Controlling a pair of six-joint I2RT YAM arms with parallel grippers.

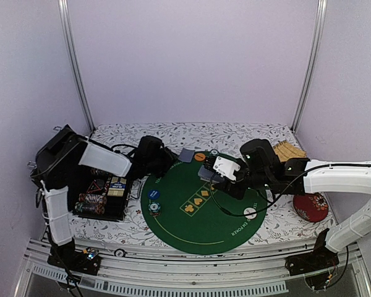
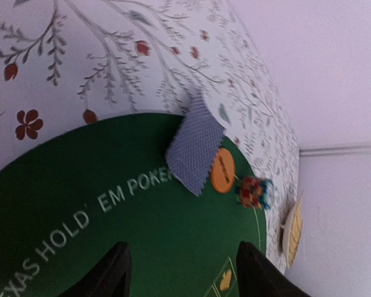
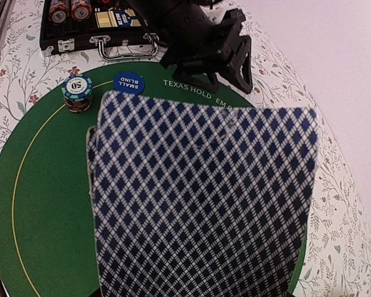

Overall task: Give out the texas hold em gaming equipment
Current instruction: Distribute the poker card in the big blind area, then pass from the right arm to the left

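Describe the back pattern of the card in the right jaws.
The card shows a blue-and-white diamond lattice, clearest in the right wrist view.

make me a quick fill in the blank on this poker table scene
1. The blue disc reads SMALL ___.
2. The chip stack beside it shows the number ___.
3. The orange disc lies on the ___ mat.
4. The right gripper holds cards with blue and ___ backs.
Missing: blind; 50; green; white.

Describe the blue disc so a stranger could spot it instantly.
Find the big round green mat. Near its left edge, by the black case, a flat disc lies next to a chip stack. It alone is blue and reads SMALL BLIND.
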